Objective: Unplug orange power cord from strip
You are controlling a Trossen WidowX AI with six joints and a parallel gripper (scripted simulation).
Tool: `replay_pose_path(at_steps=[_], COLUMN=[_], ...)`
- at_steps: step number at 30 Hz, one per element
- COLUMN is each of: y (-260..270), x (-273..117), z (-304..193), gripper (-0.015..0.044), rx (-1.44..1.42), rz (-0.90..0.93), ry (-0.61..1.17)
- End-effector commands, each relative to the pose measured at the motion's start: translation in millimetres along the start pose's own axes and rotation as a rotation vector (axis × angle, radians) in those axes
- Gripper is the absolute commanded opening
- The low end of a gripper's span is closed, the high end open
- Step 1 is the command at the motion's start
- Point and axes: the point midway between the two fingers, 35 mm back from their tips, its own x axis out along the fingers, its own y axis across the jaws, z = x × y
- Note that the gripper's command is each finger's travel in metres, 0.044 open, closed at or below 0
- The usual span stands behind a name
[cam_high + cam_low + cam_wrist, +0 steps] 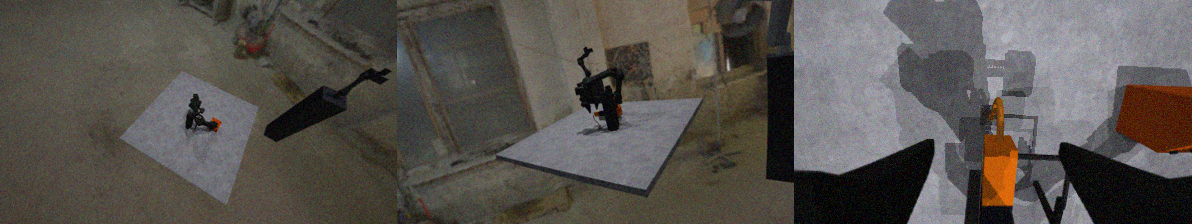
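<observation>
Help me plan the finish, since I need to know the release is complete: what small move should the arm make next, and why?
Probably lift the pincer straight up and away. In the wrist view its fingers stand wide apart, with a gap on each side of the orange plug, so it grips nothing. The plug sits apart from the orange power strip, but the hand is not yet off it.

The room is dim. A grey desk (pixel 644 165) stands on a rough sandy floor (pixel 62 62). Behind its far edge is a pale wall (pixel 562 49) with a large dark window (pixel 467 82) at the left.
</observation>
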Motion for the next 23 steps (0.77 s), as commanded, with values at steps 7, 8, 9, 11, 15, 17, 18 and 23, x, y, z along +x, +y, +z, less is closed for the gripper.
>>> replay_pose_path(at_steps=[7, 8, 9, 11, 15, 17, 18, 23], y=[-2.9, -2.9, -2.9, -2.9, -2.9, -2.9, -2.9, -2.9], x=[-7.0, -7.0, -7.0, -7.0, -7.0, -7.0, -7.0, -7.0], z=[36.0, 36.0, 36.0, 36.0, 36.0, 36.0, 36.0, 36.0], gripper=[0.044, 0.044, 0.044, 0.044, 0.044, 0.044, 0.044, 0.044], rx=[0.004, 0.004, 0.004, 0.004, 0.004, 0.004, 0.004, 0.004], rz=[0.001, 0.001, 0.001, 0.001, 0.001, 0.001, 0.001, 0.001], ry=[-0.001, -0.001, -0.001, -0.001, -0.001, -0.001, -0.001, -0.001])
